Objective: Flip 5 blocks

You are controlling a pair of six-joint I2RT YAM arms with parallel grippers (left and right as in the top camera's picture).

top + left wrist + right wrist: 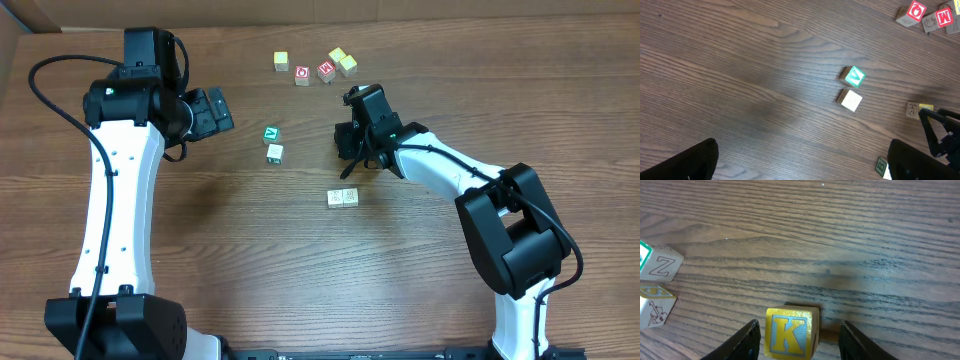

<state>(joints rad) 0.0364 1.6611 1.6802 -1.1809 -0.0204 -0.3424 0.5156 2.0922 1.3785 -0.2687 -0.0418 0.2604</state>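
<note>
A yellow K block [790,332] stands on the table between the fingers of my right gripper [800,341]. The gripper is open; the block sits close to the left finger [747,341], with a gap to the right finger [857,340]. From overhead the right gripper [352,150] hides this block. My left gripper [212,110] hovers open and empty at the left, its fingertips [690,160] far apart. Ahead of it lie a green V block [855,76] and a white block [851,100].
Several yellow and red blocks [315,67] lie at the back. A pair of pale blocks [343,197] sits in front of the right gripper. A Z block [660,262] and a picture block [652,305] lie at the right wrist view's left edge.
</note>
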